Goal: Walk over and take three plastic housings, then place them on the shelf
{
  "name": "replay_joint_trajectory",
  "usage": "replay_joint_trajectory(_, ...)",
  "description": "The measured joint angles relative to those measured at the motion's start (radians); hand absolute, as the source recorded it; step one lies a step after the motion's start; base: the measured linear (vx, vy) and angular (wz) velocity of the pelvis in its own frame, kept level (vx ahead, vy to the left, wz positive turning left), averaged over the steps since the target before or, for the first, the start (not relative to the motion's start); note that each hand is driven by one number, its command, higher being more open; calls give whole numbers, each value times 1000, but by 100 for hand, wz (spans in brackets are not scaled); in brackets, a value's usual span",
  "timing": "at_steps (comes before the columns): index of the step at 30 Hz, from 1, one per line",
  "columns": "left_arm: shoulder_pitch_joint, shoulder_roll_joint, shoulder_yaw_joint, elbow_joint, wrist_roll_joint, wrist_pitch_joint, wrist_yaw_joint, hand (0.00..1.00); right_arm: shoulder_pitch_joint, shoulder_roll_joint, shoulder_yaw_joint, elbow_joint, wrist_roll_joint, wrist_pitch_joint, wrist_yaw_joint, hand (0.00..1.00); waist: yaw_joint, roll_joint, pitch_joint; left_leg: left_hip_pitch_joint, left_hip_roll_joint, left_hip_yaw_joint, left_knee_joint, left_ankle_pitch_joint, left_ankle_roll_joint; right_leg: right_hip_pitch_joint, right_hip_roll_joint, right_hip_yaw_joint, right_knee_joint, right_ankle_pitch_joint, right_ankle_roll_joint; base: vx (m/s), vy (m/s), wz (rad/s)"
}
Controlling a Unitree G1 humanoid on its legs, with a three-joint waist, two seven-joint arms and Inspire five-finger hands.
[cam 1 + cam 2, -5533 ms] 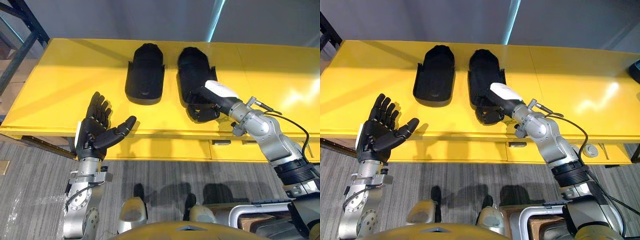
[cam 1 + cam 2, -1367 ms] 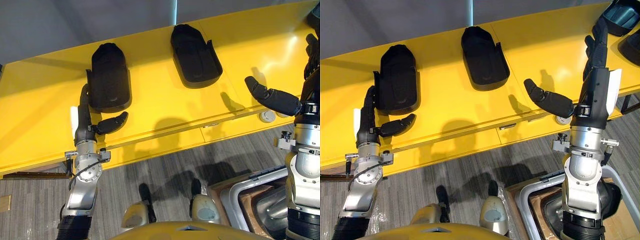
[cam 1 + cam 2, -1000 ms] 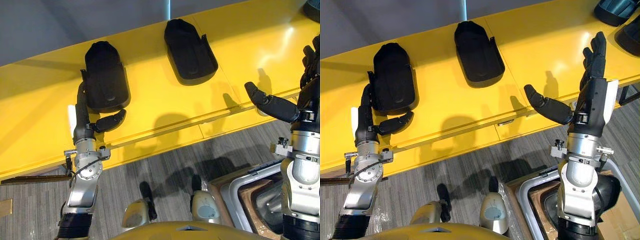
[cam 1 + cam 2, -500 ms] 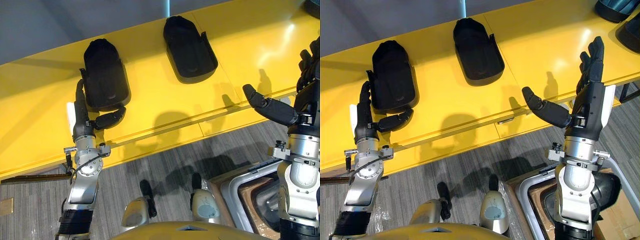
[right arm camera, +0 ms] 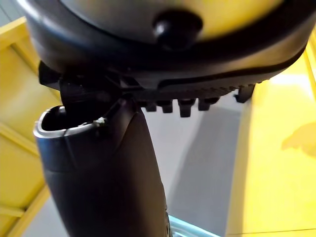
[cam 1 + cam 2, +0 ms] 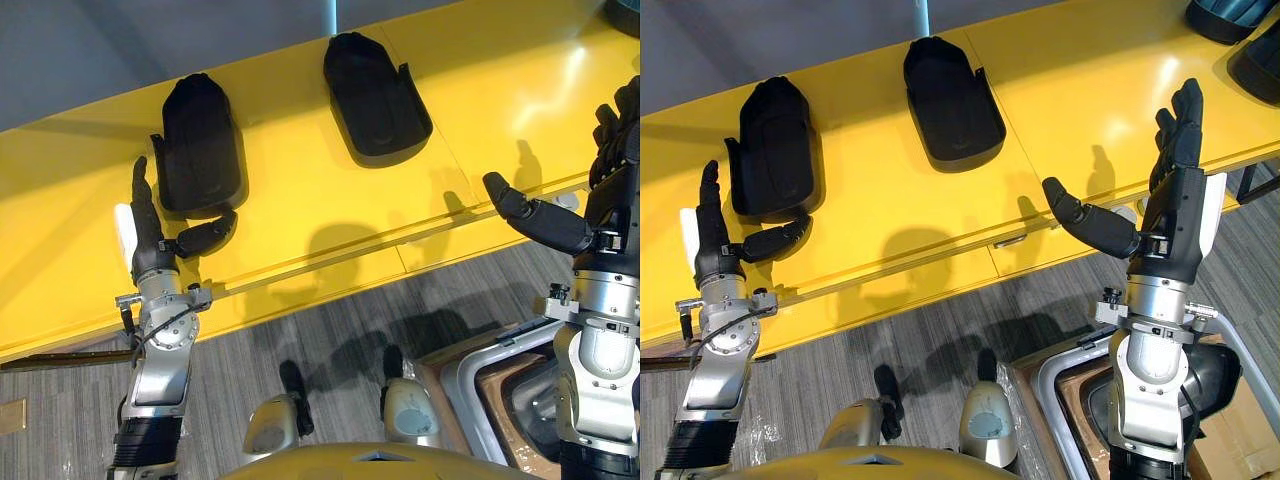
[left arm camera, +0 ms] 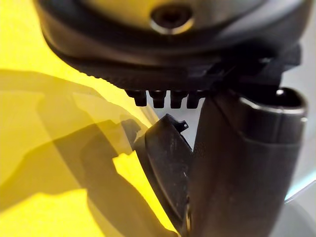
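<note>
Two black plastic housings lie on the yellow table (image 6: 300, 200): the left housing (image 6: 198, 140) and the middle housing (image 6: 375, 95). More dark housings (image 6: 1230, 20) sit at the table's far right corner. My left hand (image 6: 150, 240) stands open just left of the left housing's near end, fingers straight, with its thumb (image 6: 205, 235) reaching to that housing's near edge. The left wrist view has this housing (image 7: 165, 163) just past the thumb. My right hand (image 6: 1175, 200) is open and empty, upright over the table's front edge at the right, thumb (image 6: 1090, 225) spread out.
A grey-rimmed bin (image 6: 500, 380) stands on the floor at the lower right, beneath my right arm. The table's front edge (image 6: 330, 270) runs slantwise across the view, with grey floor (image 6: 330, 340) before it.
My left hand has drawn a little to the left, away from the left housing's side, with its thumb still at the near end. The view has shifted slightly. The right hand has let go of the middle housing and moved away to the right, now open.
</note>
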Motion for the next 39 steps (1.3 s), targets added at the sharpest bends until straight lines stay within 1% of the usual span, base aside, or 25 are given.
replay_joint_trajectory(5,0,0,-3,0,-12,-6,-4,100,0,0,1,0,1,0,14,100,2,1,-1,12,0,-1,-3,0,0,12,0,-1,-2,0,0,0,0,0)
replay_joint_trajectory(7,19,-1,-9,-45,-87,-42,-54,100,1,3,10,-1,21,0,14,100,4,1,-2,21,-1,-4,-8,0,0,26,0,-5,-7,0,0,-7,3,2)
replay_joint_trajectory(9,63,-6,-20,-135,-142,-78,-117,100,9,15,12,-14,20,1,15,100,6,1,-2,21,-2,-7,-10,1,0,26,0,-6,-9,0,0,-6,4,4)
replay_joint_trajectory(10,129,-17,-22,-239,-221,-136,-209,100,19,41,12,-32,20,1,16,100,7,2,-4,23,-3,-12,-18,4,0,30,0,-11,-13,0,0,15,-3,9)
replay_joint_trajectory(12,188,-21,-43,-334,-298,-197,-310,100,38,64,12,-50,19,2,16,100,10,5,-6,29,-3,-19,-19,4,0,46,0,-21,-22,1,1,25,-3,13)
replay_joint_trajectory(13,227,-25,-63,-403,-372,-252,-419,100,59,78,13,-66,19,4,18,100,19,12,-16,38,-4,-21,-24,4,0,59,0,-29,-27,1,1,20,-1,13)
replay_joint_trajectory(14,241,-25,-68,-433,-394,-278,-465,100,66,80,17,-71,19,4,19,100,23,16,-31,39,-5,-24,-29,5,-1,62,-1,-33,-34,1,2,15,1,10)
replay_joint_trajectory(17,253,-25,-47,-471,-451,-330,-545,100,71,80,19,-71,20,4,28,100,34,29,-67,63,-9,-33,-49,11,-1,95,-1,-44,-50,2,3,15,-3,8)
replay_joint_trajectory(19,263,-25,-12,-474,-449,-333,-544,100,70,80,19,-71,27,3,29,100,34,31,-88,70,-10,-39,-66,16,-2,104,0,-59,-59,3,4,-18,-7,14)
replay_joint_trajectory(21,284,-25,30,-474,-382,-329,-489,100,69,80,19,-71,29,3,20,100,35,28,-100,72,-10,-48,-81,28,-3,110,2,-66,-68,5,7,-25,-17,15)
replay_joint_trajectory(22,294,-25,59,-466,-305,-317,-434,100,68,80,19,-71,35,3,13,100,40,25,-104,79,-10,-52,-94,38,-4,116,4,-74,-75,7,9,-23,-35,28)
replay_joint_trajectory(23,292,-25,174,-371,-166,-258,-250,100,38,80,21,-63,65,2,-12,100,64,11,-136,92,-9,-70,-133,66,-5,125,10,-95,-79,7,8,-17,-35,33)
replay_joint_trajectory(25,292,-25,208,-353,-193,-260,-200,100,31,80,20,-58,140,2,-4,100,84,-12,-150,96,-11,-79,-144,74,-5,133,9,-110,-84,7,8,-5,-12,23)
replay_joint_trajectory(26,292,-25,212,-354,-202,-262,-193,100,30,81,21,-53,147,2,-2,100,88,-18,-153,96,-12,-82,-146,76,-5,136,9,-112,-86,8,7,5,4,15)
replay_joint_trajectory(27,293,-28,223,-354,-211,-262,-183,100,25,84,34,-45,148,2,3,100,92,-30,-160,103,-14,-89,-154,80,-5,147,8,-118,-92,8,7,9,5,10)
replay_joint_trajectory(28,293,-36,227,-354,-211,-262,-178,100,21,90,50,-44,151,2,4,100,94,-34,-164,109,-14,-89,-160,83,-6,150,9,-118,-92,8,7,10,7,6)
replay_joint_trajectory(30,293,-102,229,-357,-269,-283,-187,100,5,138,109,-33,193,4,56,100,94,-42,-174,120,-15,-90,-166,84,-6,158,9,-119,-94,8,8,0,0,0)
replay_joint_trajectory(31,292,-159,212,-358,-339,-293,-215,100,5,164,160,-13,195,11,122,100,91,-45,-182,123,-15,-94,-166,84,-6,168,9,-123,-100,8,8,-11,0,5)
replay_joint_trajectory(32,292,-173,201,-358,-355,-294,-223,100,4,164,187,-4,195,18,144,100,91,-45,-185,122,-15,-95,-167,84,-6,168,9,-124,-102,8,8,-22,-2,11)
replay_joint_trajectory(34,292,-183,143,-357,-389,-294,-259,100,2,160,277,47,187,48,211,100,98,-44,-186,120,-14,-107,-168,88,-6,174,11,-136,-103,8,8,-27,-7,14)
replay_joint_trajectory(37,292,-183,93,-357,-397,-294,-289,100,-7,148,346,98,185,82,240,100,114,-42,-187,114,-14,-112,-171,91,-6,174,12,-141,-107,8,8,-26,-4,8)
replay_joint_trajectory(39,292,-183,84,-356,-398,-299,-289,100,-36,143,373,134,185,89,242,100,112,-42,-187,103,-15,-115,-171,95,-6,164,11,-143,-106,10,7,-17,1,4)
